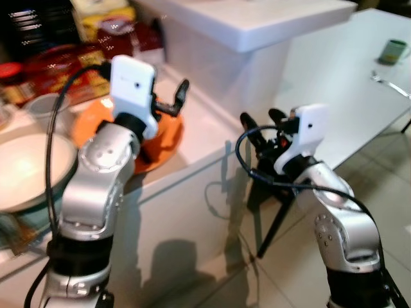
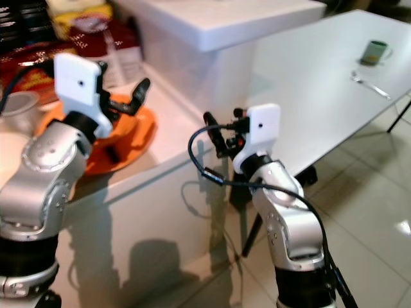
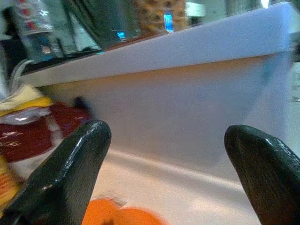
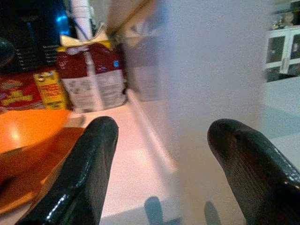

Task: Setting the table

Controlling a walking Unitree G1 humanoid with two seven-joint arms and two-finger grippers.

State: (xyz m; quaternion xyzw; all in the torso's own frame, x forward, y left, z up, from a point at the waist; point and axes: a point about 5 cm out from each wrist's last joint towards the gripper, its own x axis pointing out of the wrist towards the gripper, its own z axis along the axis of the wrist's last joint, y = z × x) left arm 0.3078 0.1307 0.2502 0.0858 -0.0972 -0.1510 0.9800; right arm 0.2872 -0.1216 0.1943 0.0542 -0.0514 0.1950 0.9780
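Counter scene seen from the head cameras. Left tool (image 1: 172, 102) is raised over the white tabletop (image 1: 192, 138), at about 10 o'clock in the head view, its two black fingers (image 3: 70, 173) spread wide with nothing between them; it hangs just above the orange plate (image 2: 138, 138), which carries an orange bowl (image 4: 26, 136). Right tool (image 1: 260, 125) sits near centre, off the tabletop's near edge and well above it, fingers likewise well apart and holding nothing. At 9 o'clock on the tabletop lies a large white bowl (image 1: 26, 170), with a smaller pale cup (image 1: 45, 109) behind it. Red and yellow food packets (image 1: 77, 67) stand along the back at 11 o'clock, beside a raised white ledge (image 1: 257, 25) running toward 12 o'clock. At 2 o'clock a separate white table (image 2: 321, 70) stands on the tiled floor (image 1: 379, 173); on its far corner are a green mug (image 2: 376, 51) and, just in front of it, a fork (image 2: 369, 85), well apart from both tools.
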